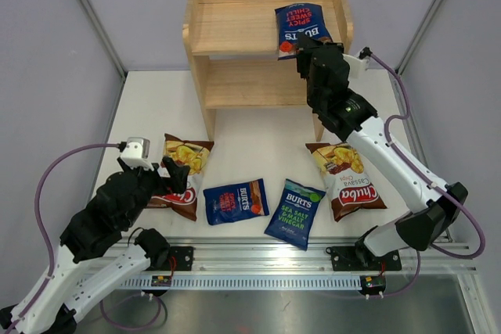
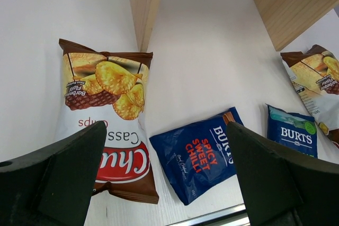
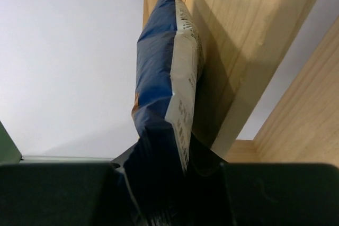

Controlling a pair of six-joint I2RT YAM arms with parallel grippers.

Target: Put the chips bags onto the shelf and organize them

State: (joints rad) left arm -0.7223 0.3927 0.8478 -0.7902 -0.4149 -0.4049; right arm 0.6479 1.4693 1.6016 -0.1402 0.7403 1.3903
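Overhead, the shelf stands at the far side of the table. The right gripper is clamped on the lower edge of the held bag, a blue Burts at the right end of the upper tier. Four bags lie flat in front: left Chuba, chilli bag, sea-salt bag, right Chuba. The left gripper hovers over the left Chuba, jaws apart.

From the left wrist, the fingers stand wide with nothing between them. Beneath lie the left Chuba and, just beside it, the chilli bag. The sea-salt bag is further right.

From the right wrist, the jaws pinch the held bag edge-on, close beside a shelf panel; whether it touches is unclear.
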